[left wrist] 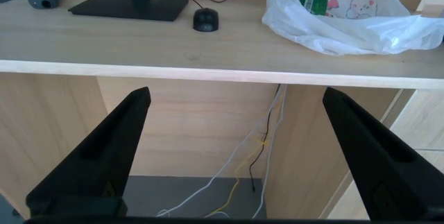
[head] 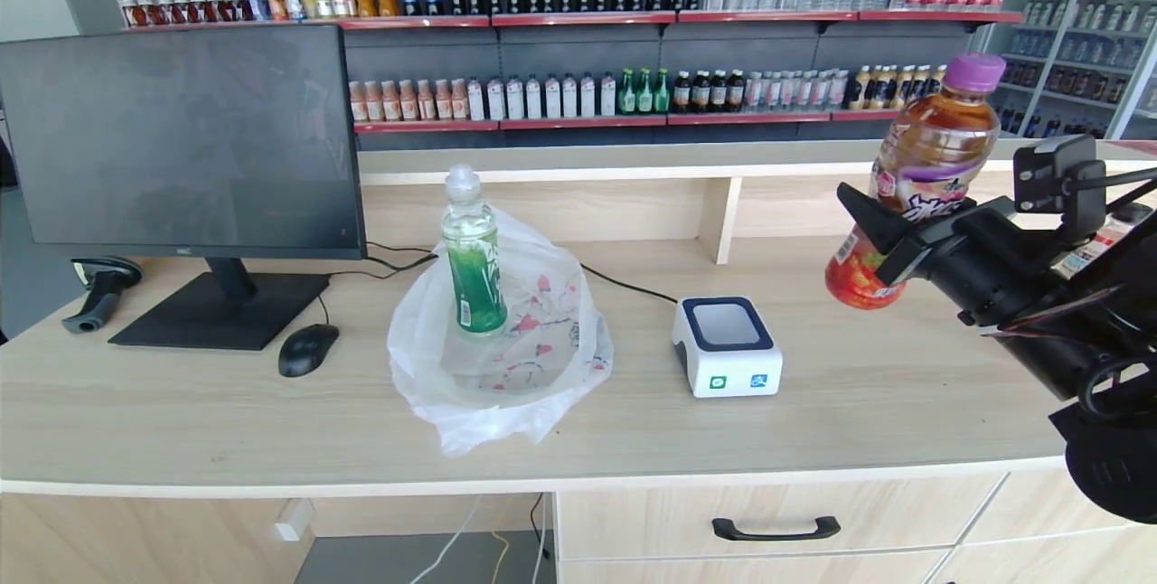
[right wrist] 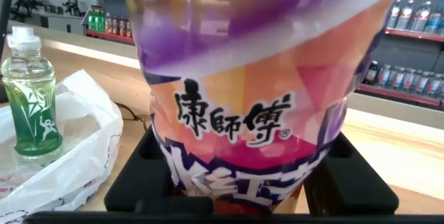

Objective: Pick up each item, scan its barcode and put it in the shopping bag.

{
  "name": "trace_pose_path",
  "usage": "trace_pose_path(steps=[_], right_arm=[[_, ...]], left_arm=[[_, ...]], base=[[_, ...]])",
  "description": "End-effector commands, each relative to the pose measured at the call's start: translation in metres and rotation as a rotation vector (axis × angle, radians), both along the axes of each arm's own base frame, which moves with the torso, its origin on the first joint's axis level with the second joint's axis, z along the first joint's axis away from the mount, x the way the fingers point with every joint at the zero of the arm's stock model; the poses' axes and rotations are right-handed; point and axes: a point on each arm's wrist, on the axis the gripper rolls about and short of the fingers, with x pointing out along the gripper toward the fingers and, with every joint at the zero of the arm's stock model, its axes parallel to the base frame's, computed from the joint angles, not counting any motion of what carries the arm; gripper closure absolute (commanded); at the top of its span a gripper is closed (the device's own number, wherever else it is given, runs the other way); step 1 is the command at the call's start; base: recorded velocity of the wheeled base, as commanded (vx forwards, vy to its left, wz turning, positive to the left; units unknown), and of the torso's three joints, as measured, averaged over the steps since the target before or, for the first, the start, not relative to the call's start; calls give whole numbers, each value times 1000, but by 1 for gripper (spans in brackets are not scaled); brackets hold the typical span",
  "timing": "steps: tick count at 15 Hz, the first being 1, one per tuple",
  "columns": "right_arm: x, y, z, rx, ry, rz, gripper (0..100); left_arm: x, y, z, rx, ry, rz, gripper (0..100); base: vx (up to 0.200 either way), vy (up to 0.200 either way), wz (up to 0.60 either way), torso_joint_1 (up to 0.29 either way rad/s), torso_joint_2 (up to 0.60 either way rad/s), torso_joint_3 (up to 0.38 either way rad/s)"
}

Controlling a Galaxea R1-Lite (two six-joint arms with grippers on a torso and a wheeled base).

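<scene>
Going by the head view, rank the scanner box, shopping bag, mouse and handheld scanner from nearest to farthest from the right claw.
1. Scanner box, just right of centre.
2. Shopping bag, centre.
3. Mouse, left of the bag.
4. Handheld scanner, far left.

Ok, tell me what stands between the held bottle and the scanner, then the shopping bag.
Nothing visible. The right end effector holds the purple-capped bottle in the air right of the scanner, with only counter between them. The shopping bag lies left of the scanner; a green bottle already stands inside it.
</scene>
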Motion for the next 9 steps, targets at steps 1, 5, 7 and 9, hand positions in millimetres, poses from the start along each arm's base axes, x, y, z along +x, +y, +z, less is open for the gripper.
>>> trace_pose_path(steps=[1,5,7,9], right_arm=[[-1,-4,1,2,-4,-13,100],[-1,-9,1,2,-5,-30,100],[0,-14,1,2,-4,-48,100],[0,-14,0,2,1,-48,100]], left_arm=[[0,0,0,0,-1,0,0],[0,0,0,-12,-1,2,0],[0,0,0,-14,-2,2,0],[0,0,0,-20,-2,3,0]], base=[[0,200,0,22,12,-7],[0,200,0,7,2,4],[0,200,0,12,2,0],[0,200,0,0,2,0]])
